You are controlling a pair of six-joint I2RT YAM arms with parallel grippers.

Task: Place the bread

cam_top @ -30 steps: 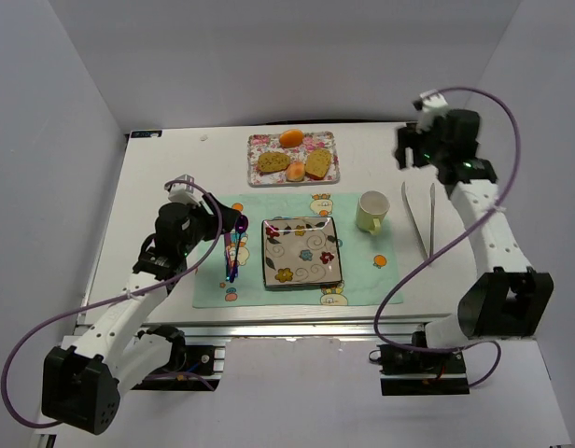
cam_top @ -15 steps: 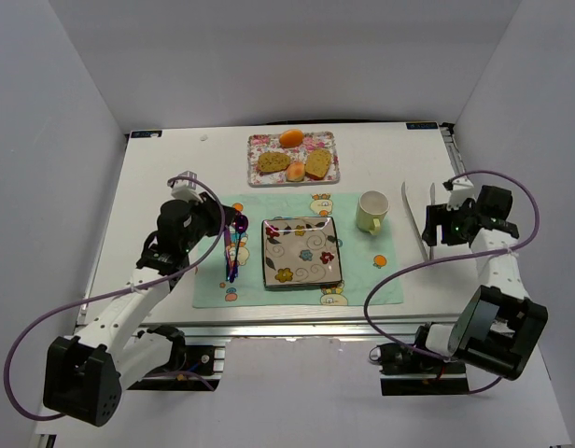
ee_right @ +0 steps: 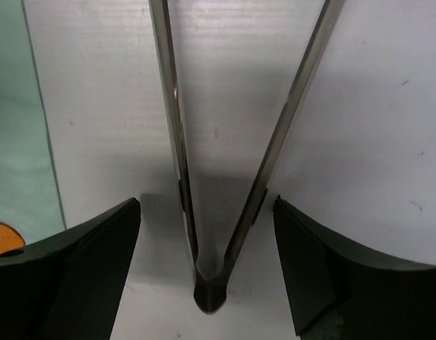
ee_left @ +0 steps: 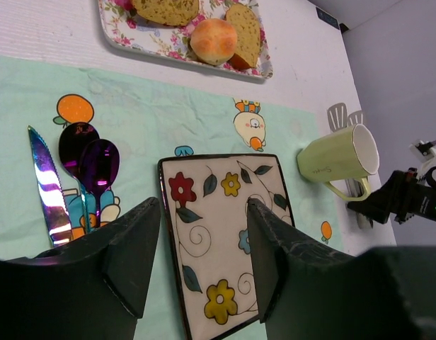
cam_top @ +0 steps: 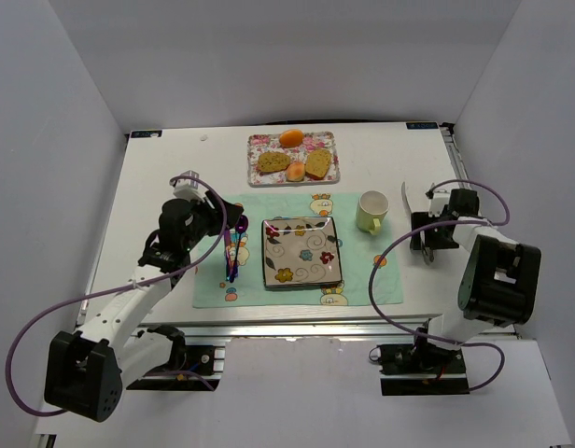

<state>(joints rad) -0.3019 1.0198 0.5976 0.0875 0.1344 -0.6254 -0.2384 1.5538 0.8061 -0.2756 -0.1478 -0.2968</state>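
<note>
Pre-grasp step, by my read: right tool point(ee_right: 206, 212) spread open astride the tongs point(ee_right: 175, 142) lying on the surface point(ee_right: 366, 106), left tool point(ee_left: 204, 212) open and empty near the plate point(ee_left: 236, 212), the bread point(cam_top: 317, 163) untouched on the floral tray point(cam_top: 251, 175), so next calls for closing on the tongs.

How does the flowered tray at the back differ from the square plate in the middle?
The tray is oblong, pink-flowered and carries the bread; the plate is square, dark-rimmed and holds nothing. The tray sits on the white table; the plate lies on the green mat. Both have flower patterns.
</note>
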